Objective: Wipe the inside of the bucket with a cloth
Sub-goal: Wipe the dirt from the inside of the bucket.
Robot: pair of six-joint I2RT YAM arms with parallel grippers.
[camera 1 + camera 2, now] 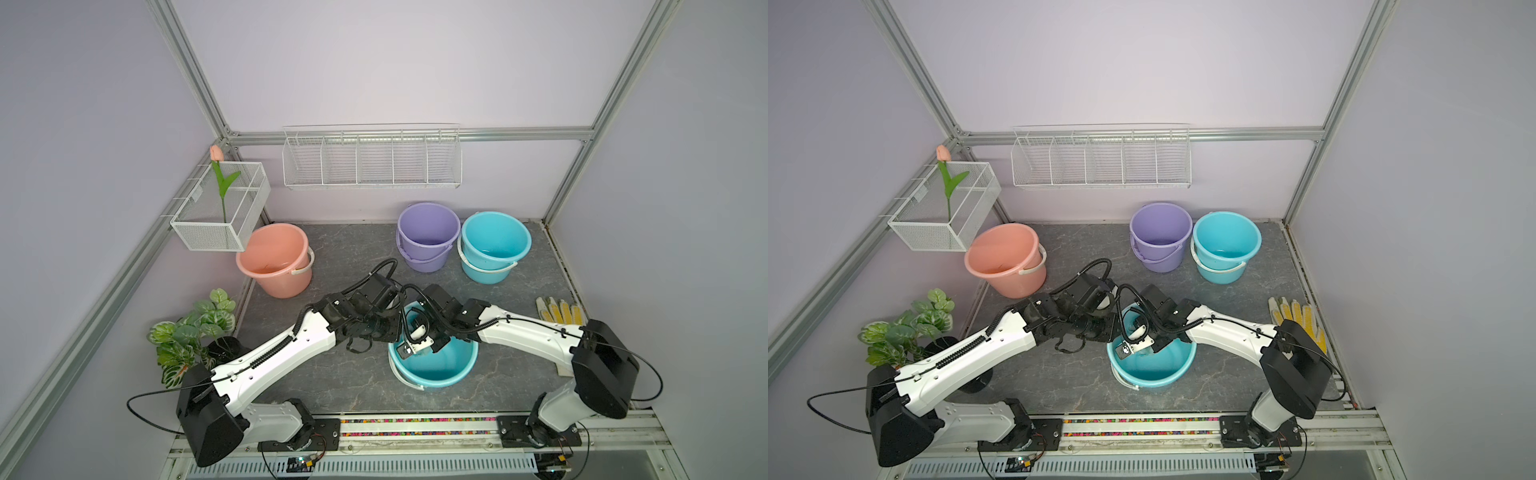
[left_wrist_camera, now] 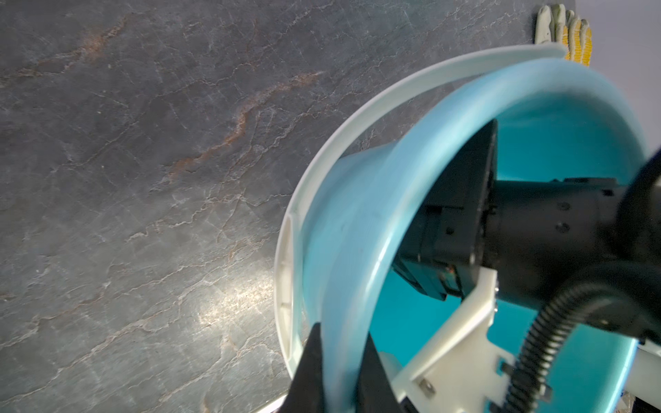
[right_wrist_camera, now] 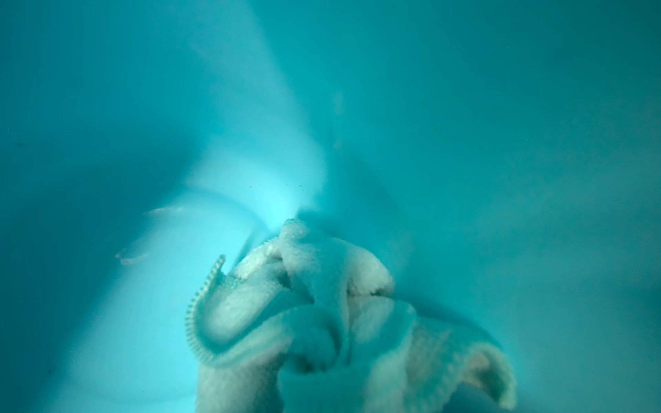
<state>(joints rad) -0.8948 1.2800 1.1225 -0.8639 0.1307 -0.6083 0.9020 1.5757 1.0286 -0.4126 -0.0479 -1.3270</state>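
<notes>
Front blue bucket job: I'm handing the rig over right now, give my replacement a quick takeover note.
Left gripper: shut on the rim of the front light-blue plastic bucket, steadying it.
Right gripper: down inside that bucket, shut on the bunched pale mint-green terry cloth, which sits low against the bucket's inside.
Done: bucket gripped, cloth inside.
Left: sweep the walls and floor; how much is already wiped cannot be told.

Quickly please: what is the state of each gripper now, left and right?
Left gripper: closed on the rim of the near blue bucket.
Right gripper: closed, holding the cloth inside that bucket.
</notes>
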